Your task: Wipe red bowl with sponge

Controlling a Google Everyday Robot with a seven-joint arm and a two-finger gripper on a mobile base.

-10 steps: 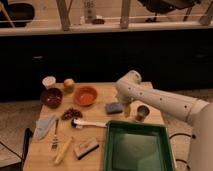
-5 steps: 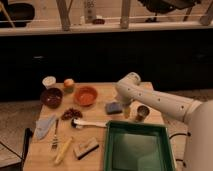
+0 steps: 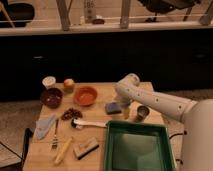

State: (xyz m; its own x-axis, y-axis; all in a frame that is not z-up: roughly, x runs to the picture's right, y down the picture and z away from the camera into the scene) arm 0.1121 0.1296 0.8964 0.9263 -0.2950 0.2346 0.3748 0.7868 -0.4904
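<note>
Spotting the sponge (image 3: pixel 114 107) flat on the wooden bench (image 3: pixel 100 136), right of the middle and free of any grip. Finding the tool (image 3: pixel 126 113) just beside it on the right, pointed down at the boards, jaws spread wide and holding nothing. Tracing the white arm (image 3: pixel 152 98) back over a bent elbow and off toward the right edge. Moving left: red bowl (image 3: pixel 85 95) upright, near the sponge but apart from it; beyond that a darker bowl (image 3: pixel 51 97), with a white cup (image 3: pixel 48 81) and a round orange fruit (image 3: pixel 69 83) toward the back-left corner. Catching a small metal cup (image 3: pixel 143 112) just right of the tool. Coming forward to a deep green tray (image 3: pixel 137 125) at the front right, a white-handled brush (image 3: pixel 90 123) lying left of it, then a tan block with a dark lower edge (image 3: pixel 86 148), a fork (image 3: pixel 55 136) and a crumpled grey-blue cloth (image 3: pixel 44 125). Closing off the room behind: dark cabinet fronts (image 3: pixel 100 55) under a pale ledge (image 3: pixel 100 28), pale floor (image 3: pixel 15 117) either side.
</note>
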